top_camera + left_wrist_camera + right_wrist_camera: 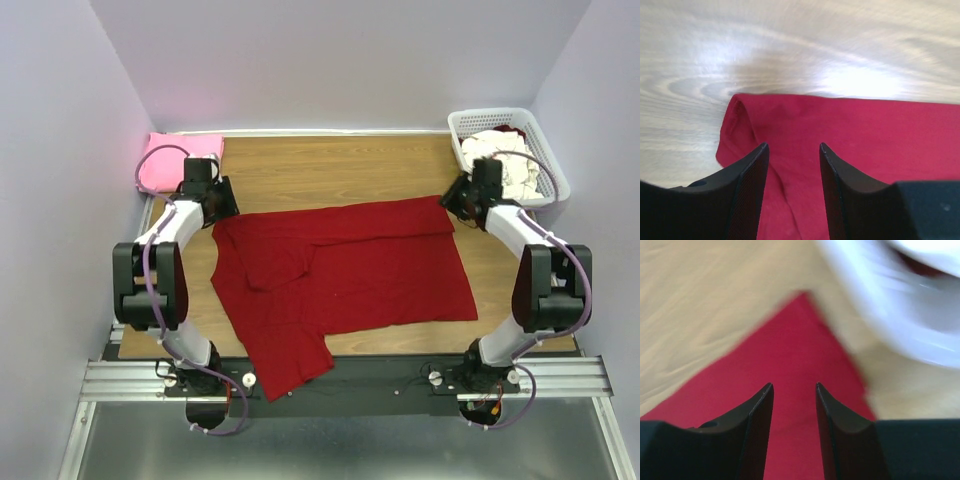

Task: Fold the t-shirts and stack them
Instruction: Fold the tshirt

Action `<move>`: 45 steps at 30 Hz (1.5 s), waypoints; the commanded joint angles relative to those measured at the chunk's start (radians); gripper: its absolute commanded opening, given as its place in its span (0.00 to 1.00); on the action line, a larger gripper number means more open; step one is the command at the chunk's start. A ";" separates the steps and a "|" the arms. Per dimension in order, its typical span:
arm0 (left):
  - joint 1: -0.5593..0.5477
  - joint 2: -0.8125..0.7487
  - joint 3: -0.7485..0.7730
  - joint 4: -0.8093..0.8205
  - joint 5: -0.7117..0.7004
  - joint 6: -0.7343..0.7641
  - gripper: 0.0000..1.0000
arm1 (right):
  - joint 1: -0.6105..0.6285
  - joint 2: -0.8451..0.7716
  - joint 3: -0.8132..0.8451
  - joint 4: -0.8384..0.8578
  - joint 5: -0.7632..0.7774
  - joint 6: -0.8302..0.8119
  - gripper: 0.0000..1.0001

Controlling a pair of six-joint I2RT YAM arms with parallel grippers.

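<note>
Ok, dark red cloth t-shirt (pixel 345 270) is spread flat across the middle of the light wooden table (pixel 330 165). One part of it drapes past the near edge, left of centre.

L gripper (pixel 222 208) is at the shirt's far-left corner. On its wrist cam the black fingers (pixel 752 190) stand apart w/ a medium gap. There's red cloth under them and nothing pinched btw them. A rolled edge of the shirt sits just ahead of the tips, w/ bare wood beyond.

R gripper (pixel 452 200) is over at the far-right corner. Its wrist cam is blurred, but the two fingers are parted there too, gap a bit narrower. They sit above the pointed corner of red cloth, nothing btw them. Can't tell if either gripper touches the fabric.

Bright pink cloth shirt (pixel 165 165) lies folded in the table's far-left corner, just behind the L gripper. White plastic lattice basket (pixel 490 113) is at the far right, near the R gripper. Cream-white shirts (pixel 510 165) are heaped inside it.
</note>
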 commanded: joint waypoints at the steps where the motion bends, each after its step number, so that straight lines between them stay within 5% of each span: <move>1: -0.017 -0.110 -0.033 0.009 -0.024 -0.017 0.53 | 0.113 0.069 0.099 -0.001 -0.115 -0.067 0.46; 12: -0.006 0.028 0.018 0.036 -0.073 -0.058 0.44 | 0.218 0.343 0.258 0.006 -0.103 -0.048 0.46; 15: -0.006 0.117 0.033 0.039 -0.035 -0.060 0.33 | 0.216 0.392 0.280 0.004 -0.118 -0.045 0.46; 22: 0.012 0.256 0.116 0.003 -0.021 -0.054 0.33 | 0.181 0.508 0.315 0.004 -0.097 -0.031 0.46; 32: 0.017 0.396 0.470 -0.083 0.004 -0.047 0.40 | 0.109 0.649 0.583 -0.023 -0.132 -0.073 0.47; 37: 0.014 0.254 0.537 -0.098 0.001 -0.035 0.42 | 0.118 0.562 0.656 -0.065 -0.236 -0.103 0.48; 45: 0.006 -0.235 0.192 -0.084 -0.038 -0.003 0.48 | 0.153 0.201 0.385 -0.082 -0.255 -0.128 0.52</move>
